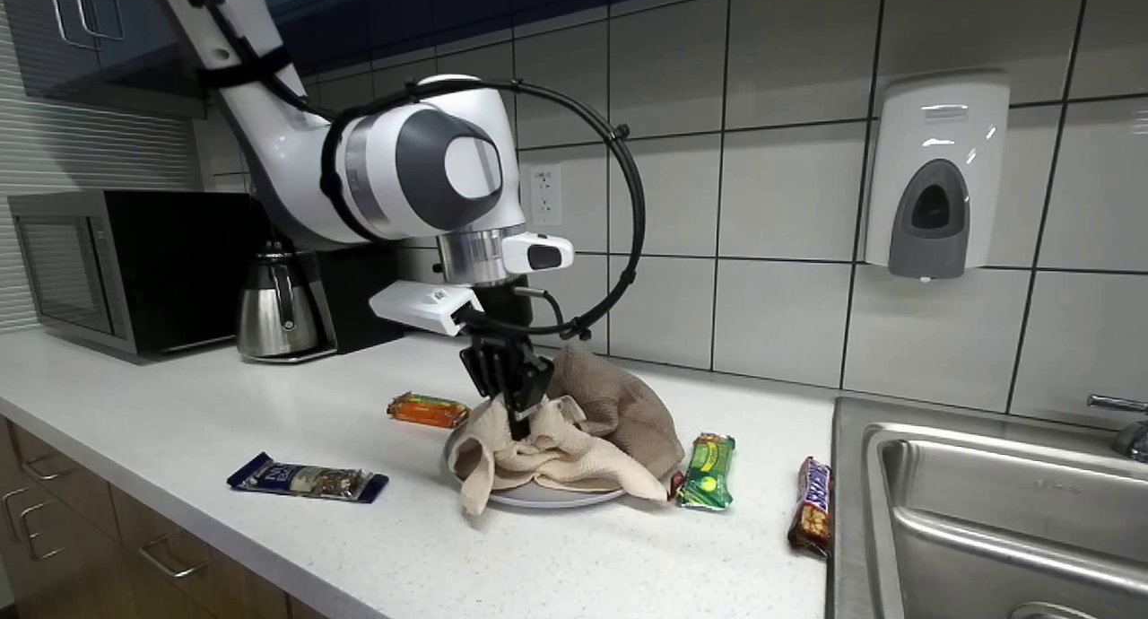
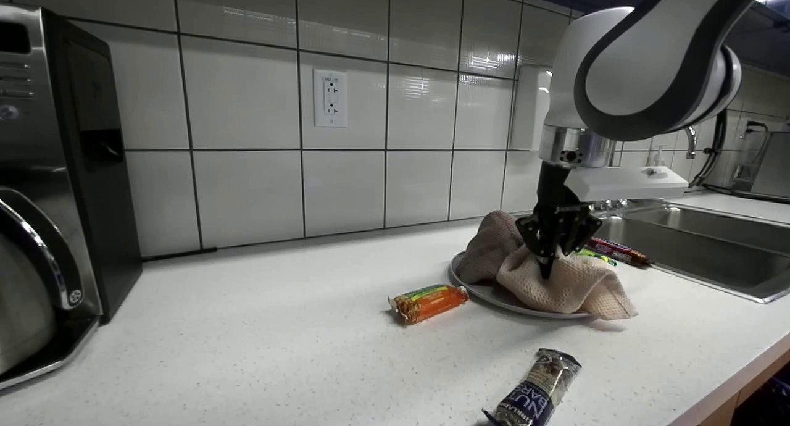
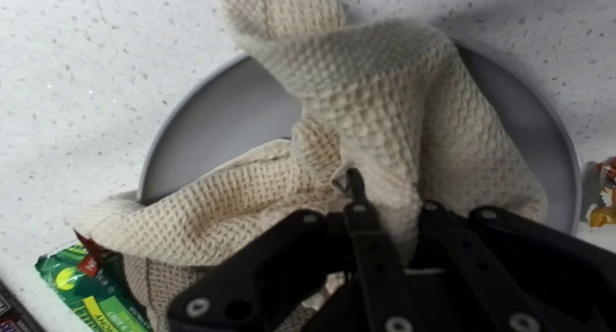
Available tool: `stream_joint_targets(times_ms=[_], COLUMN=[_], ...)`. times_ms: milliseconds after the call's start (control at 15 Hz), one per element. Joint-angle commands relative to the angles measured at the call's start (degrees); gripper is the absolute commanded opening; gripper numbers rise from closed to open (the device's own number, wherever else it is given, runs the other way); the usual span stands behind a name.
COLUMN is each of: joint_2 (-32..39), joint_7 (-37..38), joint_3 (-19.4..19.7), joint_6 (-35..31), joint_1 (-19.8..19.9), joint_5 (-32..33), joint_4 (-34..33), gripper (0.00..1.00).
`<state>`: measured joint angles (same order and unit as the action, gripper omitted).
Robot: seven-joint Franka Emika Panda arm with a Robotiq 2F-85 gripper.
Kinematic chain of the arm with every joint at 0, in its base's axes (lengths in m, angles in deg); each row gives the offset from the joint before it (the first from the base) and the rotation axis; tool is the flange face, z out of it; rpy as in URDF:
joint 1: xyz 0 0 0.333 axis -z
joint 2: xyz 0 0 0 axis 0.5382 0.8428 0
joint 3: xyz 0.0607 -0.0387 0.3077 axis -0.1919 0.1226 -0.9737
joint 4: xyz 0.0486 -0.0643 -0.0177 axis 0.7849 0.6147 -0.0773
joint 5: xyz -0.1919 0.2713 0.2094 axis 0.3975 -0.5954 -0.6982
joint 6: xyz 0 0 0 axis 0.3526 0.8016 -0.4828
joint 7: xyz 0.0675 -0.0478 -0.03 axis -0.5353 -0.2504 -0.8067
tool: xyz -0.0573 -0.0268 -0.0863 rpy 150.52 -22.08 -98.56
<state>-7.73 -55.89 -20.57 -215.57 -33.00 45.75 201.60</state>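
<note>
Exterior view: bent arm (image 1: 381, 170), tool (image 1: 522, 422) straight down, tight on beige cloth (image 1: 578, 460).

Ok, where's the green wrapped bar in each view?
In an exterior view: green bar, low, right of centre.
In an exterior view: green bar, right, partly behind the cream cloth.
In the wrist view: green bar, bottom left, cut off.
Shared landmark: gray plate, in all three.

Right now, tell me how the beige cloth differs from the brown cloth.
The beige cloth is pale cream; the brown cloth is darker. A fold of the beige cloth is pinched in the claw; the brown cloth is outside its grip. Both lie crumpled on the grey plate.
</note>
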Motion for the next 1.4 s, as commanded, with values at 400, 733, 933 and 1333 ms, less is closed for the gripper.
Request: stream_joint_targets(times_ms=[400,733,933,1333], joint_2=[-17.8,-24.9,-26.6,-25.6], joint_7=[1.5,3.0,4.1,6.3], joint_3=[-1.8,-6.0,-9.1,-14.5], joint_6=[6.9,11.9,13.7,14.1], joint_1=[-1.0,-1.7,-2.6,-5.4], joint_5=[-3.1,-3.7,-3.9,-3.9], joint_4=[8.0,8.2,6.8,3.0], gripper=[0.03,0.03,0.03,0.03])
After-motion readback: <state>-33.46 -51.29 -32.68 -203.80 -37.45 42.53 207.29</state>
